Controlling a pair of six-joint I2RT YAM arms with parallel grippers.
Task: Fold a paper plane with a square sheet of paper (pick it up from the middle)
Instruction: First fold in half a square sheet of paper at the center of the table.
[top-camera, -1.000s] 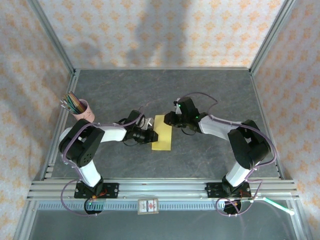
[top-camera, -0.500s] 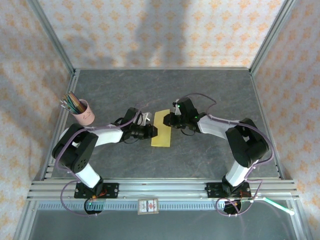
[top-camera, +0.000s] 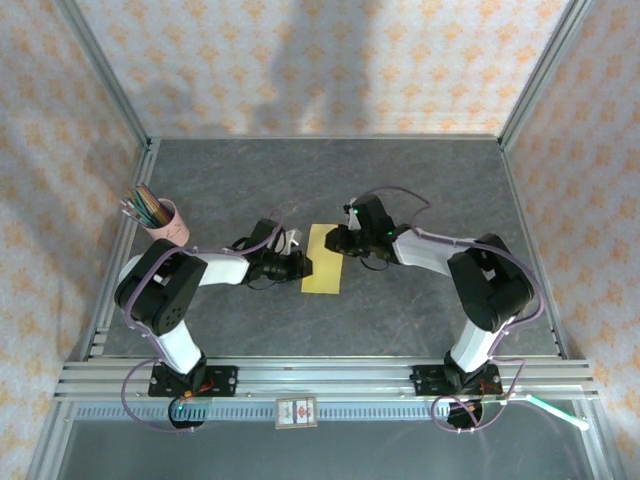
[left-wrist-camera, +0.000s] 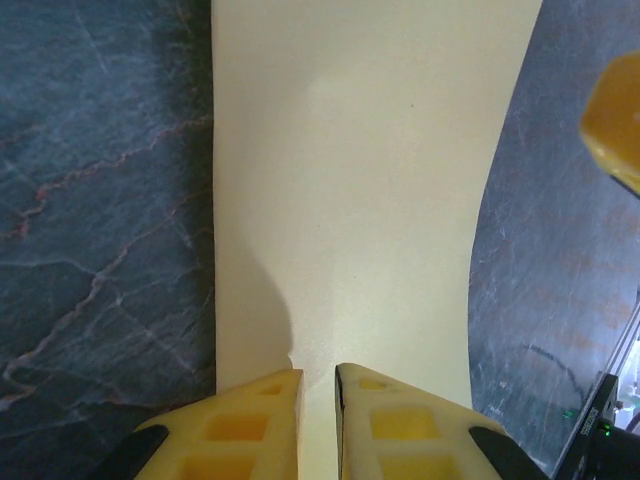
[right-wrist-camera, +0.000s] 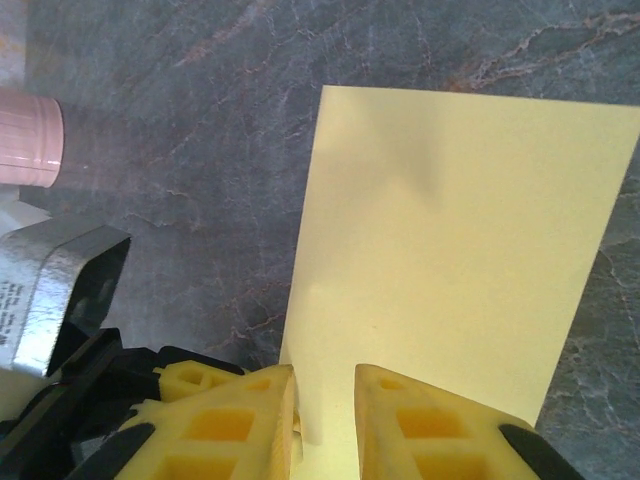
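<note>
The square sheet of paper (top-camera: 322, 262) lies on the dark table as a narrow yellow rectangle, folded in half. My left gripper (top-camera: 303, 264) reaches in low from the left, at the middle of the long left edge. In the left wrist view its tips (left-wrist-camera: 318, 385) rest on the paper (left-wrist-camera: 360, 180), with a thin slit between the jaws. My right gripper (top-camera: 337, 240) sits at the paper's upper right edge. In the right wrist view its jaws (right-wrist-camera: 325, 395) stand a finger-width apart over the paper (right-wrist-camera: 450, 230). A small raised paper edge shows beside its left finger.
A pink cup (top-camera: 166, 222) of coloured pencils stands at the table's left side; its pink wall (right-wrist-camera: 25, 135) also shows in the right wrist view. Metal frame rails (top-camera: 320, 378) run along the near edge, and patterned walls enclose the other sides.
The left jaws have narrowed to a slit. The paper has shifted slightly toward the far left. The right gripper has hardly moved.
</note>
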